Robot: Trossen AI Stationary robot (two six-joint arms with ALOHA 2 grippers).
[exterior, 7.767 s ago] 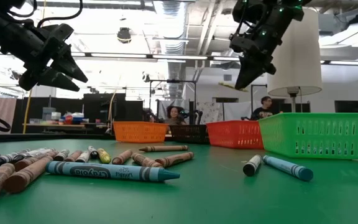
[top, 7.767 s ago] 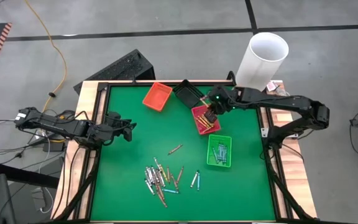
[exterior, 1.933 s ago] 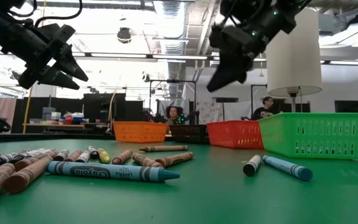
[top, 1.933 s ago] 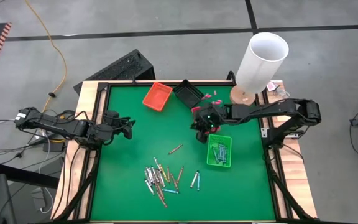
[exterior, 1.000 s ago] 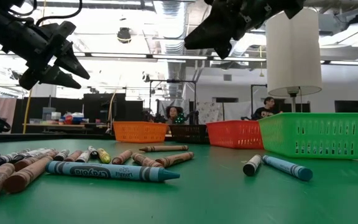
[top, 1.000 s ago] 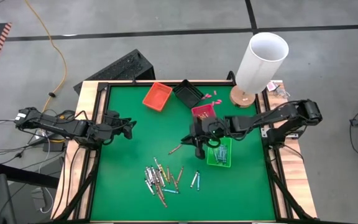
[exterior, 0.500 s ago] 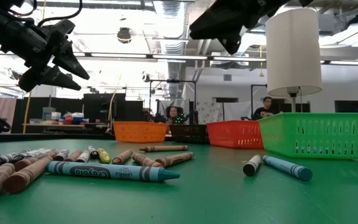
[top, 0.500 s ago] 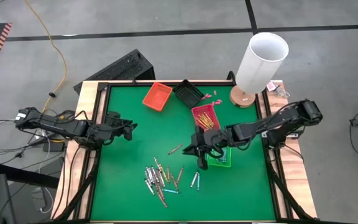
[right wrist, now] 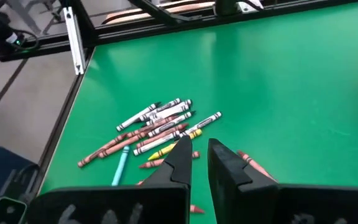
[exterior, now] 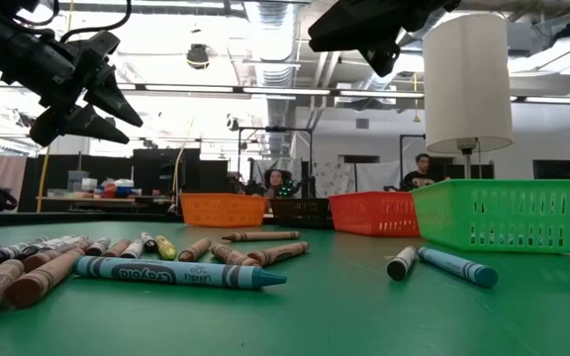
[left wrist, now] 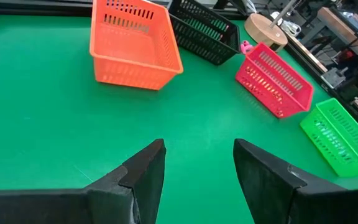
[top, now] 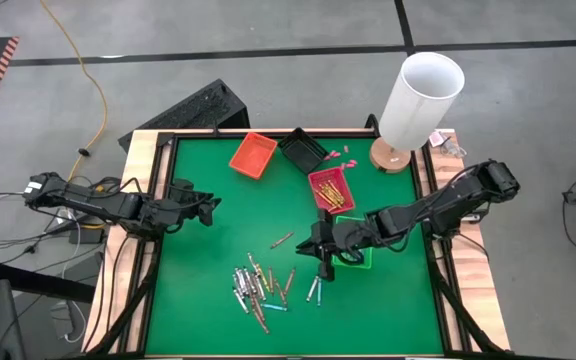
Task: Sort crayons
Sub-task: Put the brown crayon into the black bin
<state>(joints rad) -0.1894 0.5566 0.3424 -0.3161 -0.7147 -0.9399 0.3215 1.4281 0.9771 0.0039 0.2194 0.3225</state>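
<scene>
Four baskets line the tabletop's [top: 208, 300] far-right side; wide green lies bare left. Crayons [top: 260, 284] heap near its front edge. Right gripper [top: 324, 268], nearly closed, empty, hovers beside them; left gripper [top: 211, 207] parted at the left edge.

A green-topped table [top: 208, 270] with a wooden rim carries everything. Just beyond the right gripper [top: 325, 268], toward the near edge, lie a light blue and a grey-white crayon; farther out to its side sprawls the main heap of crayons [top: 258, 285] — grey, brown-red, yellow-orange. A single brown crayon [top: 282, 240] lies apart, between that gripper and the left gripper [top: 211, 206]. Behind the right gripper sit four small baskets — green [top: 360, 262] closest, then red [top: 332, 188], black [top: 302, 150] and orange [top: 253, 154] toward the far edge. A lamp base [top: 392, 157] stands at the far right corner.
</scene>
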